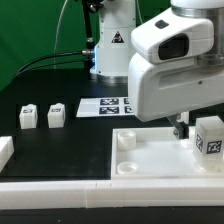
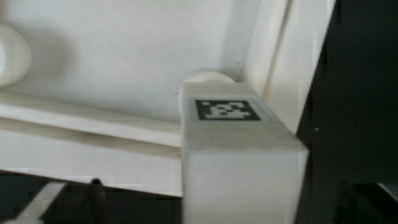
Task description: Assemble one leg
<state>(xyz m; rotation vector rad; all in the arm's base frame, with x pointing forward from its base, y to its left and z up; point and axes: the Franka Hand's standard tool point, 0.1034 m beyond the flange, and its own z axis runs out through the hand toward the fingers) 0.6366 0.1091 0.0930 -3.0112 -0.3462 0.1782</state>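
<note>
My gripper (image 1: 196, 134) is open at a leg (image 1: 210, 140), a white stubby block with a square marker on its face. The leg stands upright at the exterior view's right, on the large white panel (image 1: 150, 150). In the wrist view the leg (image 2: 235, 150) runs up between my fingers, and its far end sits at a round corner socket (image 2: 214, 76) of the panel (image 2: 107, 90). I cannot tell whether the leg touches the socket. Two more legs (image 1: 28, 117) (image 1: 56, 115) stand on the black table at the exterior view's left.
The marker board (image 1: 108, 103) lies flat behind the panel. A white bar (image 1: 100, 190) runs along the front edge. A white block (image 1: 5, 150) sits at the exterior view's left edge. The arm's base (image 1: 105, 50) stands at the back.
</note>
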